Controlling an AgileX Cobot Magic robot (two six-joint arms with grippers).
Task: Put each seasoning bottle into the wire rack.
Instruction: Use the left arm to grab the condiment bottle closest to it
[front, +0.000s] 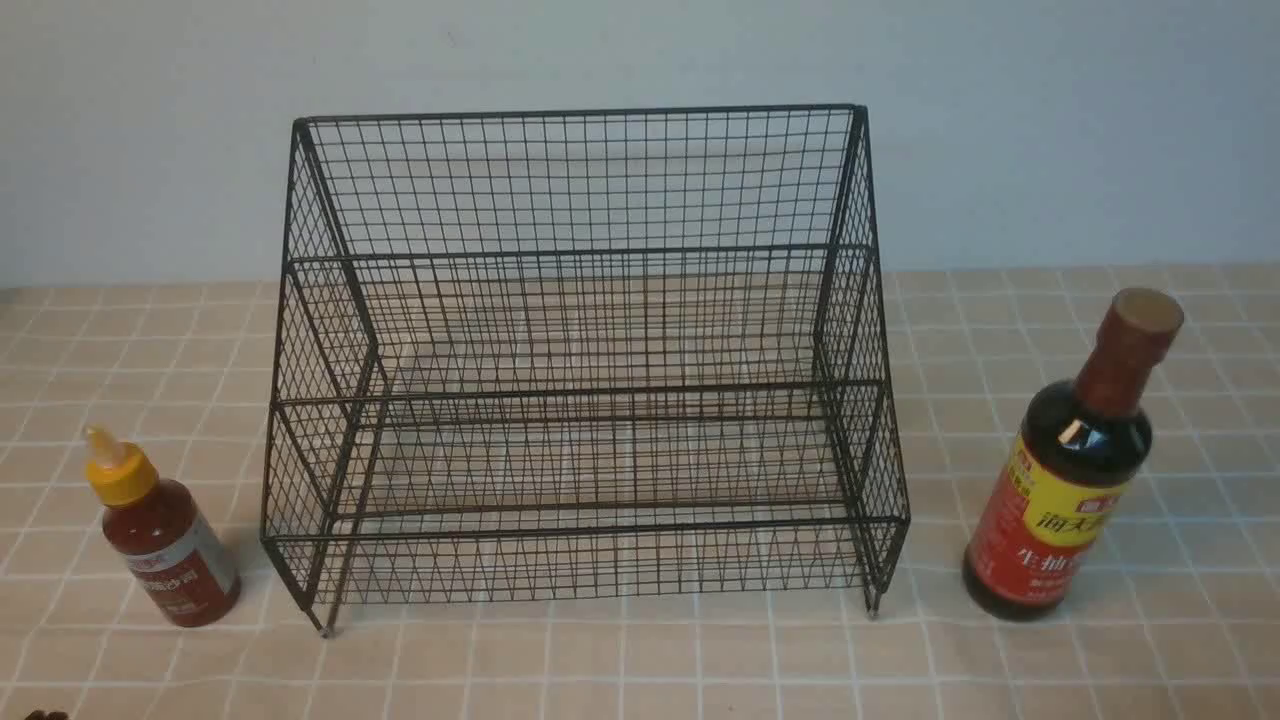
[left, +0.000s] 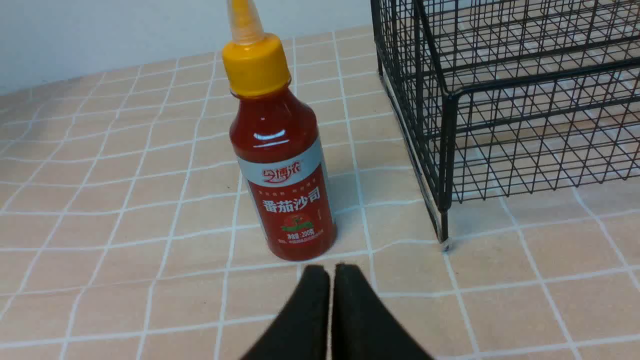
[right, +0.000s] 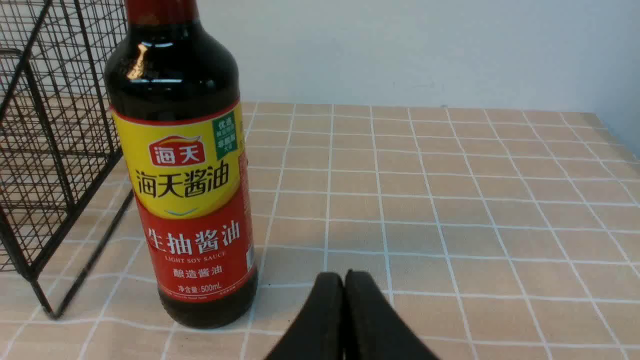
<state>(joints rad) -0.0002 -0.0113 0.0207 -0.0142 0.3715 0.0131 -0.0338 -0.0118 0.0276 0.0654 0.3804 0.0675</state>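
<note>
Two seasoning bottles stand upright on the tiled table (front: 640, 665), both outside the one wire rack (front: 590, 525). The small red-sauce bottle (front: 170, 545) stands just beside the rack's left front leg. The taller soy-sauce bottle (front: 1065, 490) stands near the rack's right side. The rack is between them, with its low front wall toward the robot. The left gripper (left: 330, 270) is pressed together with nothing in it and is near the red-sauce bottle, not touching. The right gripper (right: 344, 277) is also pressed together, near the soy-sauce bottle.
</note>
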